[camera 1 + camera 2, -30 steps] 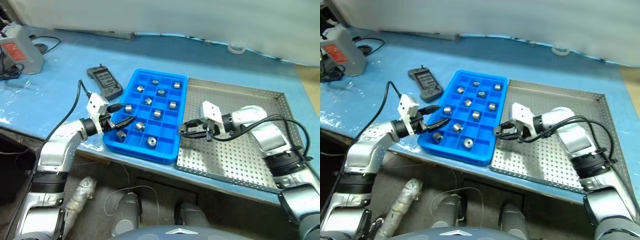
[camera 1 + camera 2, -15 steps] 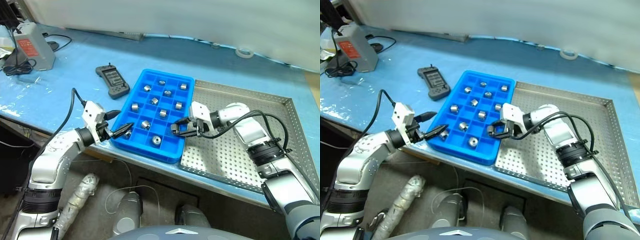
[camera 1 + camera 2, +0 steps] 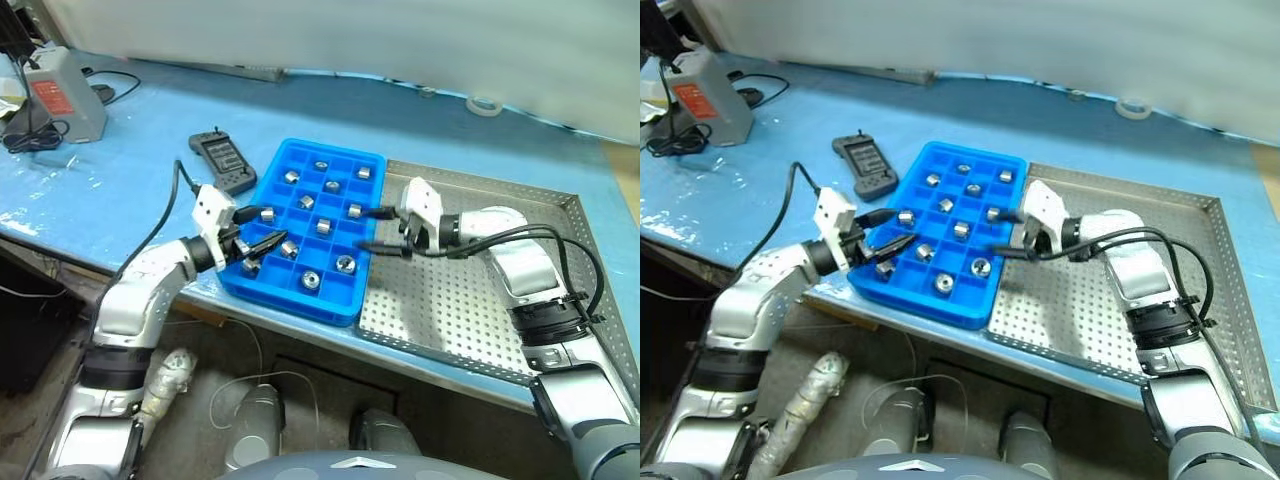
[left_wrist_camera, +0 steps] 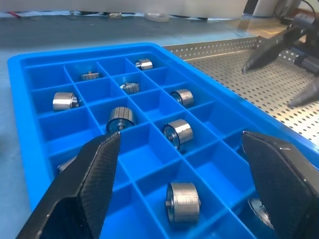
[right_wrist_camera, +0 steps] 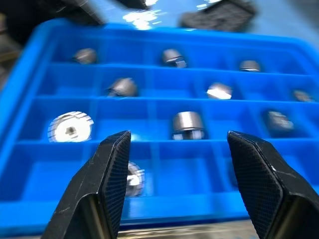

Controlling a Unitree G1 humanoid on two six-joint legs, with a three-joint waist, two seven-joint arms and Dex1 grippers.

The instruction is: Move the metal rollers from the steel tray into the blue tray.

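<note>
Blue-covered counter (image 3: 120, 170): steel tray (image 3: 470, 310) looks bare, rollers (image 3: 345, 264) sit sorted in blue tray (image 3: 262, 288) cells. Left tool (image 3: 258, 233) and right tool (image 3: 382, 230) both gape wide, gripping nothing, poised over the cells.

Both arms reach inward; the left gripper (image 3: 258, 231) and right gripper (image 3: 378, 228) apparently stand spread, empty.

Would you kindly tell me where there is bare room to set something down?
The steel tray floor is bare beyond the right pincer. The blue tray keeps free compartments, but its near end is crowded by rollers and the left pincer.
</note>
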